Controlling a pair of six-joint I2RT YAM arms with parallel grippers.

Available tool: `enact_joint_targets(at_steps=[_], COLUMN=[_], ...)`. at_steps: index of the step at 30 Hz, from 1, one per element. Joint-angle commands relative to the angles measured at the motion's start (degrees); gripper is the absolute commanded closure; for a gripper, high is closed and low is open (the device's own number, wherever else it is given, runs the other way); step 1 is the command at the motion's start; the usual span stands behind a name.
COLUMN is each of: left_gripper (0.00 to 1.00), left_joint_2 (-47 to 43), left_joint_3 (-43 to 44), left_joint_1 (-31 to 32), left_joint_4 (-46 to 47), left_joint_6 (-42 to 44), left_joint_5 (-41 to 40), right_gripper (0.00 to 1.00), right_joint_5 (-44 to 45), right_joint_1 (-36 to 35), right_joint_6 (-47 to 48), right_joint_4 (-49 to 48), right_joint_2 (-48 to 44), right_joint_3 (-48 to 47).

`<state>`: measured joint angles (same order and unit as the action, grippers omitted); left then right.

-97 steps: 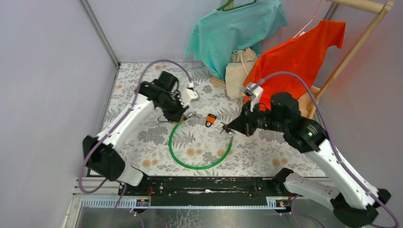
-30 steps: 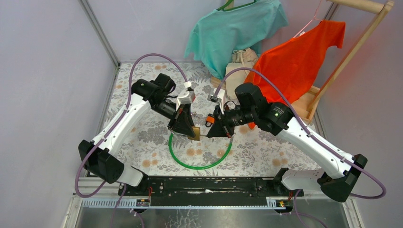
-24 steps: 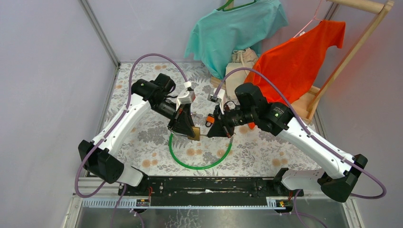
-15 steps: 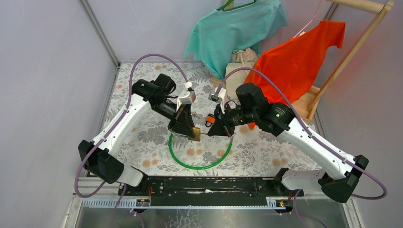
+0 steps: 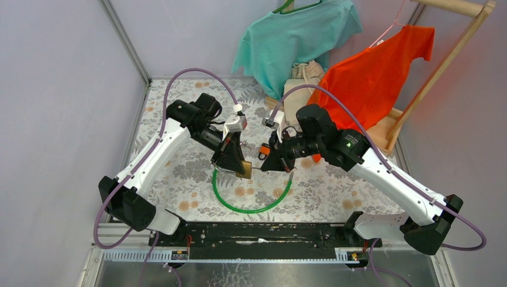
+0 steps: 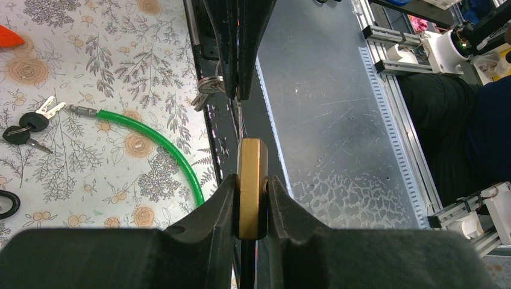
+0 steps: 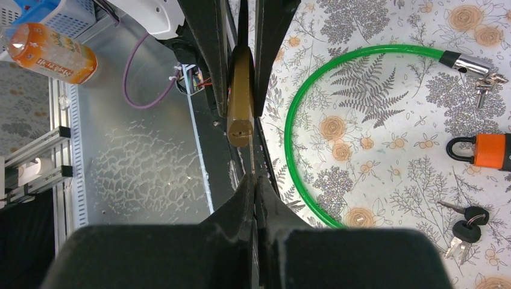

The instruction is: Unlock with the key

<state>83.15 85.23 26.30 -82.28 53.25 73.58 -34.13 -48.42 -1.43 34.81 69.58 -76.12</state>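
Note:
A brass padlock hangs above the table's near middle, with my left gripper shut on its flat sides. In the left wrist view the padlock stands edge-on between the fingers of that gripper. My right gripper faces it from the right, shut on the key. Seen from the right wrist, the key's thin blade runs from the right gripper to the keyhole face of the padlock. The key's head is hidden between the fingers.
A green cable lock loops on the floral cloth below the grippers. An orange padlock and black-headed keys lie nearby. Teal shirt, orange shirt and wooden rack stand at the back right.
The right wrist has turned slightly about the key. Both arms have also moved, the left one upward, and both grips are unchanged.

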Motion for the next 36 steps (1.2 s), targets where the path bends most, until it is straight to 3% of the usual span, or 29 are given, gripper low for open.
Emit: enact_joint_targets(at_steps=[1,14,36], left_gripper=[1.00,1.00,1.00], left_joint_2=[-1.4,-1.2,-1.9], left_joint_3=[0.2,1.1,2.1], left_joint_1=[0.6,0.5,0.5], left_joint_4=[-0.8,-0.8,-0.8], left_joint_6=[-0.6,-1.2,-2.8], left_joint_5=[3.7,3.9,4.8], right_gripper=[1.00,1.00,1.00], right_joint_5=[-2.6,-1.0,-0.3], right_joint_1=[-0.9,-0.9,-1.3], right_joint_6=[-1.0,-1.4,-5.3], right_joint_4=[-4.8,-5.6,-15.4], right_joint_2=[0.6,-0.9,-2.3], right_joint_3=[-1.5,0.3,6.1])
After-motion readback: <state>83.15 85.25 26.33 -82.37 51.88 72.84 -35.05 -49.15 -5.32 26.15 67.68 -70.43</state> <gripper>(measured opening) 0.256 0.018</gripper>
